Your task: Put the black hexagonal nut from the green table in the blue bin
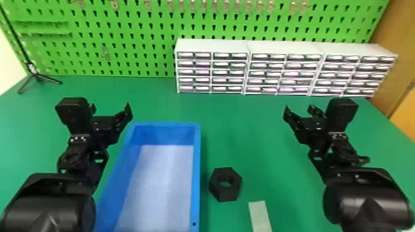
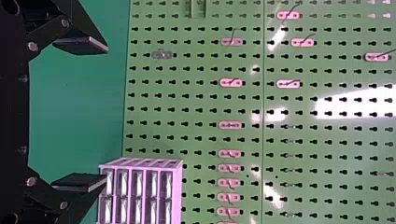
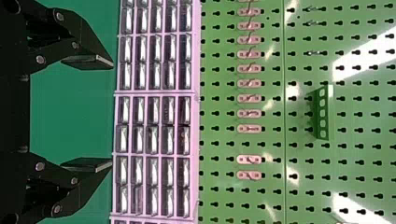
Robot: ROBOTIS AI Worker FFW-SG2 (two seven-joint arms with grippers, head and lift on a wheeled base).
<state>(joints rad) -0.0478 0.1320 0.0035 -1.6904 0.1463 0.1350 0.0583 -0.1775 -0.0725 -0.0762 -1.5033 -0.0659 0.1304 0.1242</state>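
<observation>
While a narrow strip of green table (image 1: 262, 142) separates the black hexagonal nut (image 1: 231, 191) from the blue bin's (image 1: 196, 172) right edge, wider tabletop stretches from nut to right arm. Both arms reach forward, left gripper (image 1: 110, 108) near the bin's far left corner, right gripper (image 1: 299, 110) well apart from it, each with fingers spread.

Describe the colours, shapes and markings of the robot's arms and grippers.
The left arm and right arm are black, with rounded glossy housings and boxy wrists bearing small white dots. The left gripper and right gripper are black too, each with two linked fingers, flat tips and silvery round pivots.
</observation>
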